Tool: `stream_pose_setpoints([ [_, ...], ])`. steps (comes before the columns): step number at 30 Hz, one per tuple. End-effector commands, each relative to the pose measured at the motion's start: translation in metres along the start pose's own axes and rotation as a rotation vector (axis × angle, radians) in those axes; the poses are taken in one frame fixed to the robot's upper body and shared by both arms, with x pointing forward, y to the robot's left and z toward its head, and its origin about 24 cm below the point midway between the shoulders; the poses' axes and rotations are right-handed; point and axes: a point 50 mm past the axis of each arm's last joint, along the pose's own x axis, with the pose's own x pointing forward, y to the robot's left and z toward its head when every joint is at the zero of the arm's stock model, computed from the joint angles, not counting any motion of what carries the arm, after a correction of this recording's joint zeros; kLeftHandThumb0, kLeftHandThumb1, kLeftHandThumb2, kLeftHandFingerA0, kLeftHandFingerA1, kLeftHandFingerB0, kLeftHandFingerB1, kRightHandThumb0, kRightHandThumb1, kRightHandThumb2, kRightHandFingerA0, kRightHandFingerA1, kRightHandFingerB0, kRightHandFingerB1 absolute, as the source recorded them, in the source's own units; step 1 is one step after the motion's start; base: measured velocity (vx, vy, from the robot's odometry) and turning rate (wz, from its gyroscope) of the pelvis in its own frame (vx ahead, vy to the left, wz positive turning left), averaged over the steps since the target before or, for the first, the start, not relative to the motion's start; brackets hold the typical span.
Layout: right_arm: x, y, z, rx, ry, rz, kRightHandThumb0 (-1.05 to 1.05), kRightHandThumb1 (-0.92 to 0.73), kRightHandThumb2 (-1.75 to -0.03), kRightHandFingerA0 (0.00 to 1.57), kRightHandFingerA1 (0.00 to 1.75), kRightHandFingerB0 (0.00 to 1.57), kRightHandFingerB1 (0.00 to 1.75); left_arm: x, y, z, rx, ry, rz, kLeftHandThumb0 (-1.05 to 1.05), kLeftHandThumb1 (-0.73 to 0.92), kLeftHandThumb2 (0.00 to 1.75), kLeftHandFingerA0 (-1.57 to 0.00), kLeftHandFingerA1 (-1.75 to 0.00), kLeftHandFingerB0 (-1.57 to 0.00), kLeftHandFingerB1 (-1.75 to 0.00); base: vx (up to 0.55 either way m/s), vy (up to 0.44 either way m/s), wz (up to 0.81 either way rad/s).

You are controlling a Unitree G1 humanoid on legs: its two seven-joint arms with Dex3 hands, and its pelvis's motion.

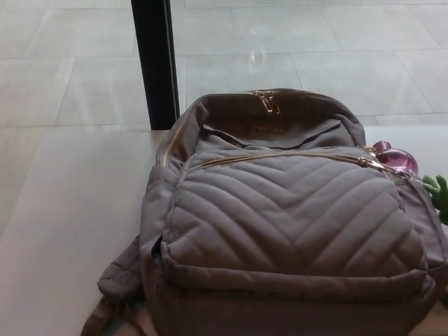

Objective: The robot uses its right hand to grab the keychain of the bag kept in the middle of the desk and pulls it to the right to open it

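A grey quilted bag lies flat in the middle of the pale table, its top end pointing to the far side near a black post. A gold zip runs across the front pocket, and its slider sits at the right end, where a pink keychain hangs off the bag's right shoulder. Something green peeks in at the right edge just beyond it; too little shows to say what it is. Neither hand of the robot is in view, so nothing can be said about how the fingers stand. Judging by the slider's place at the right end, the pull may already be done, though the pocket's mouth looks nearly flat and it is hard to tell whether it is truly open. A second gold zip pull rests at the far top of the bag.
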Motion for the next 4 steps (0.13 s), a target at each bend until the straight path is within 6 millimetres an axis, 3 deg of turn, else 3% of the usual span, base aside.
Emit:
stream_pose_setpoints([
  [1,-0.0092,0.0203,-0.0335,0.208,0.110,0.161,-0.59,-0.44,-0.86,0.52,0.73,0.30,0.53,-0.0024,0.0193,0.0071,0.102,-0.002,0.075,-0.75,0.87,0.66,-0.63,-0.49,-0.42,-0.39,0.00,0.000,0.00],
  [2,-0.0097,0.0206,-0.0322,0.181,0.089,0.182,-0.65,-0.59,-0.59,0.52,0.70,0.34,0.44,-0.0025,0.0195,0.0067,0.120,0.002,0.079,-0.72,0.83,0.65,-0.63,-0.50,-0.42,-0.38,0.00,0.000,0.00],
  [4,-0.0091,0.0214,-0.0301,0.156,0.081,0.192,-0.67,-0.59,-0.59,0.58,0.66,0.38,0.41,-0.0022,0.0195,0.0061,0.121,0.010,0.091,-0.68,0.79,0.64,-0.61,-0.50,-0.42,-0.38,0.00,0.000,0.00],
])
